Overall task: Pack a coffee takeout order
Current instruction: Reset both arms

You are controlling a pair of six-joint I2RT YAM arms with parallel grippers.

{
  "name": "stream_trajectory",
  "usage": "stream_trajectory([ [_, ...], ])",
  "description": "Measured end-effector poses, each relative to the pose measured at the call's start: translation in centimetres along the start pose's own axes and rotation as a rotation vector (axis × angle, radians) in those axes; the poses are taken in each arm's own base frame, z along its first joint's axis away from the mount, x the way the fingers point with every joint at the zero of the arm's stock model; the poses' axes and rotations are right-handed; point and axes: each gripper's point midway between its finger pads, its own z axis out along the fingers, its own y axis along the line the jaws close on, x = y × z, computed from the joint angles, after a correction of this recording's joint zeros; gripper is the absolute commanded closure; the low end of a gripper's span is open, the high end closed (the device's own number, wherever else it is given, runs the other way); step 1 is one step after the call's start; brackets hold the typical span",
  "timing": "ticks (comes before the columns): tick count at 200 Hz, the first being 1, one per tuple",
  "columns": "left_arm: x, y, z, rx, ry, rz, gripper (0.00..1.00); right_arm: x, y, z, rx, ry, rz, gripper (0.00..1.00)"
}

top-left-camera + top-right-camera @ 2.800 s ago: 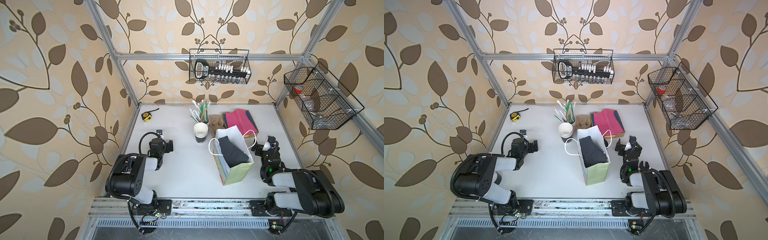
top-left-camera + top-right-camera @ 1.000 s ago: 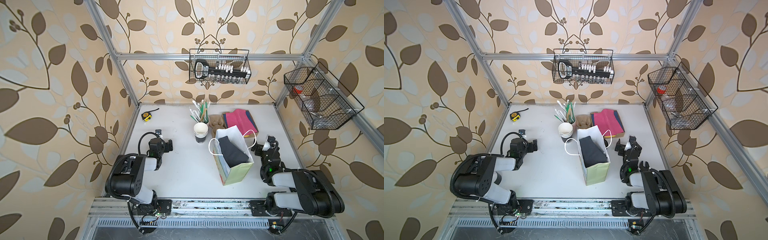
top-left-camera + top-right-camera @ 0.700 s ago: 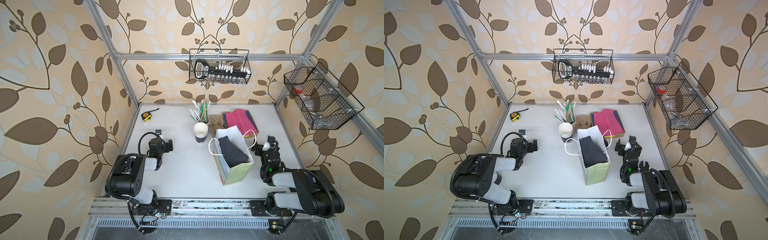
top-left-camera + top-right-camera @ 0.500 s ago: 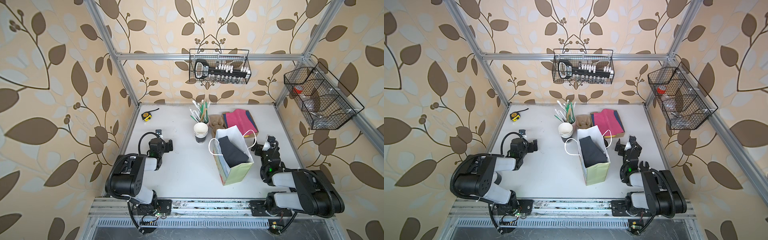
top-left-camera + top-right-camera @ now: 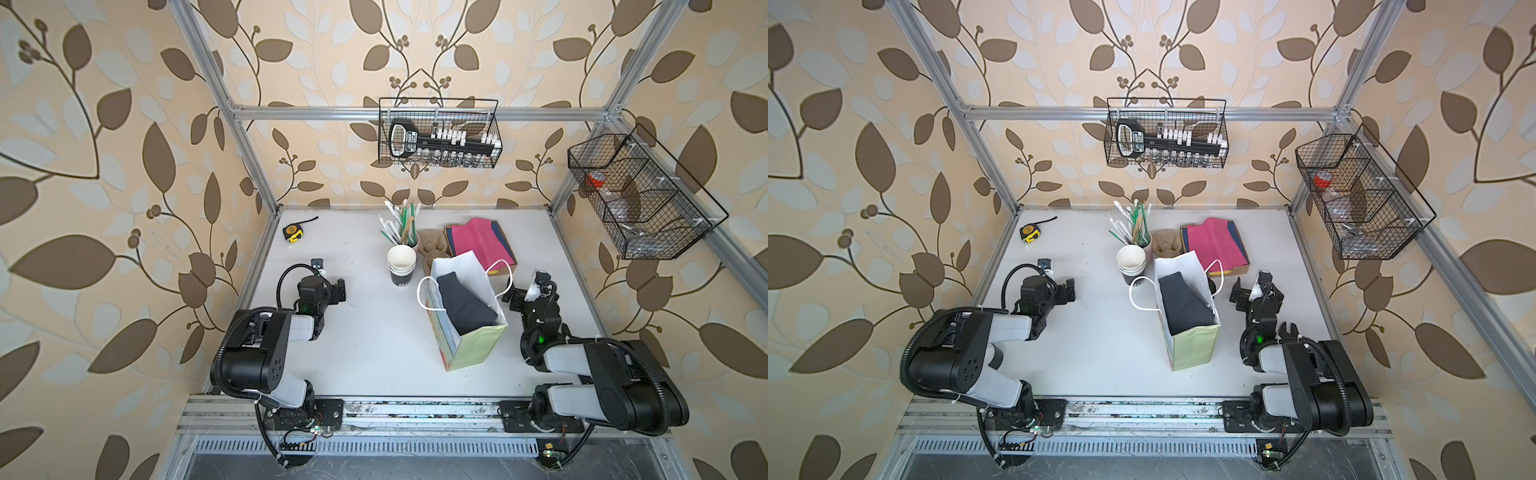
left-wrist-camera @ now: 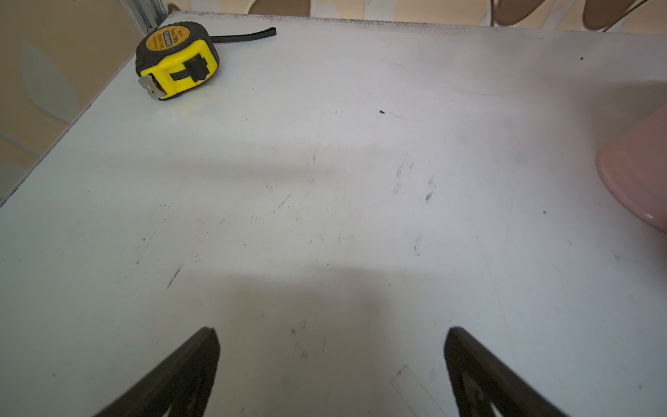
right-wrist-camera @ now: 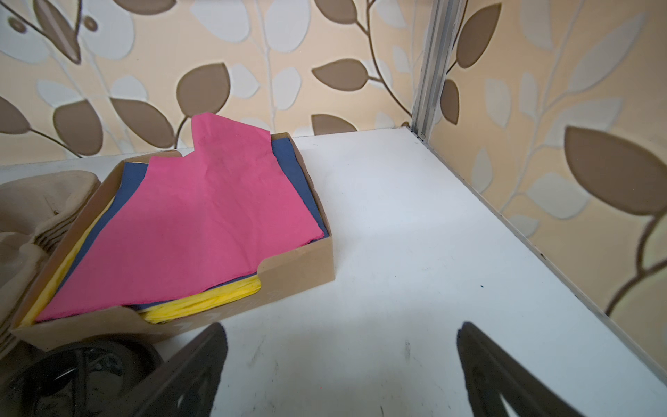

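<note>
Both claws are held low over the worktop (image 5: 374, 332) with nothing in them: the left claw (image 6: 332, 334) is spread wide above bare surface, and the right claw (image 7: 341, 332) is spread wide as well. The paper bag (image 5: 478, 347) stands upright just beside the right claw, on the side facing the left claw. Its mouth is open, presumably so that items can be lowered in from above. The dark sheet (image 5: 465, 305) is already tucked inside it, probably as a lining. The black lid (image 7: 79, 375) lies close by the right claw on the bag side. Ahead of that claw the cardboard tray (image 7: 299, 269) holds the pink sheet (image 7: 202, 224) on top of its stack. The pulp cup carrier (image 5: 432, 249) rests just beside the tray, and the black paper cups (image 5: 401, 266) are stacked ahead of and between the two claws. None of these is packed yet. A tape measure (image 6: 177, 59) lies well ahead of the left claw. Against the earlier frames nothing is seen to differ: arms, bag and supplies are found in the same places.
</note>
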Motion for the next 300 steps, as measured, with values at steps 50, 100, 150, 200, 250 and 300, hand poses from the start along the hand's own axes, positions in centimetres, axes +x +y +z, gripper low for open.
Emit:
stream_trajectory([
  [50,0.0,0.0,0.0,-0.001,0.000,0.000,0.01,0.0,0.0,0.0,0.000,0.000,0.000,0.00],
  [100,0.0,-0.7,0.0,0.051,0.004,0.005,0.01,0.0,0.0,0.0,0.000,0.000,0.000,0.00],
  [150,0.1,-1.2,0.0,0.087,0.007,0.008,0.01,0.0,0.0,0.0,0.000,0.000,0.000,0.00],
  [200,0.1,-1.2,0.0,0.087,0.008,0.004,0.01,0.0,0.0,0.0,0.000,0.000,0.000,0.00],
  [250,0.1,-1.3,0.0,0.092,0.007,0.005,0.01,0.0,0.2,0.0,-0.008,0.001,-0.002,0.00],
  [300,0.1,-1.6,-0.1,0.108,0.008,0.015,0.01,0.1,3.2,-0.6,-0.204,-0.007,-0.057,0.00],
])
